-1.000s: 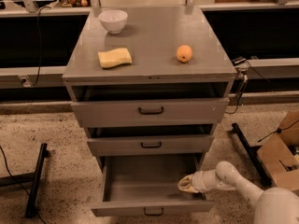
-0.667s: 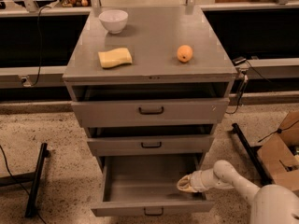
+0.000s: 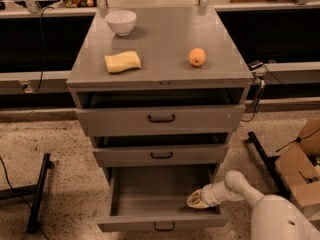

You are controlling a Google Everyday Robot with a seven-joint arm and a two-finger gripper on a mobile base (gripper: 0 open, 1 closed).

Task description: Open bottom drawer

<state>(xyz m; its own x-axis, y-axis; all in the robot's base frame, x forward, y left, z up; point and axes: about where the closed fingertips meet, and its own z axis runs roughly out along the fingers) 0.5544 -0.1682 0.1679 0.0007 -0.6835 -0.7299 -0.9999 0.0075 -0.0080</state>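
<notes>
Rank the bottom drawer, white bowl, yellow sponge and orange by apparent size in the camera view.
Largest: bottom drawer, by far.
Next: yellow sponge and white bowl, which look alike, so unranked.
Smallest: orange.
The gripper rests inside the bottom drawer, near its right wall.

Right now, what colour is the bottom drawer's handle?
Dark bar handle on the grey metal bottom drawer, camera view; pincer inside drawer, right.
</notes>
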